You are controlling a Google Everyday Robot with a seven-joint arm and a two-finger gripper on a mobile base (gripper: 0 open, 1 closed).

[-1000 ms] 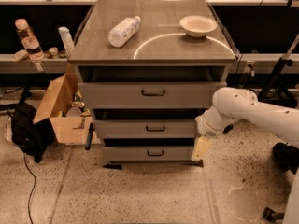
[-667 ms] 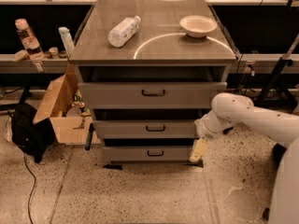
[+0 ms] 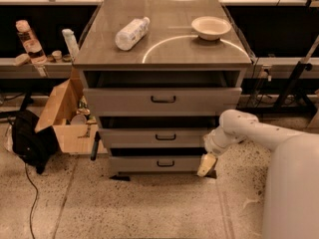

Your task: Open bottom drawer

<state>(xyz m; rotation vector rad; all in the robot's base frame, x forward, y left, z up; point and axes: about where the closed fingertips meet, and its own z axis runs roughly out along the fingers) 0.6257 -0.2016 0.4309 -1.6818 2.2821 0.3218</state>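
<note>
The grey cabinet has three drawers. The bottom drawer [image 3: 159, 164] is the lowest, with the smallest flat front and a small black bar handle [image 3: 165, 164] at its centre. A dark gap shows above its front panel. My white arm reaches in from the right. My gripper [image 3: 206, 166] hangs down at the bottom drawer's right end, right of the handle and close to the panel's corner. Its pale fingertips [image 3: 205, 169] point at the floor.
The middle drawer [image 3: 158, 137] and top drawer [image 3: 162, 101] sit above. A plastic bottle [image 3: 132, 33] and a white bowl [image 3: 211, 27] lie on the cabinet top. An open cardboard box [image 3: 65, 116] and a black bag [image 3: 31, 141] stand left of the cabinet.
The view has not moved. My arm has drawn in slightly toward the cabinet's right side; the gripper stays at the bottom drawer's right end.
</note>
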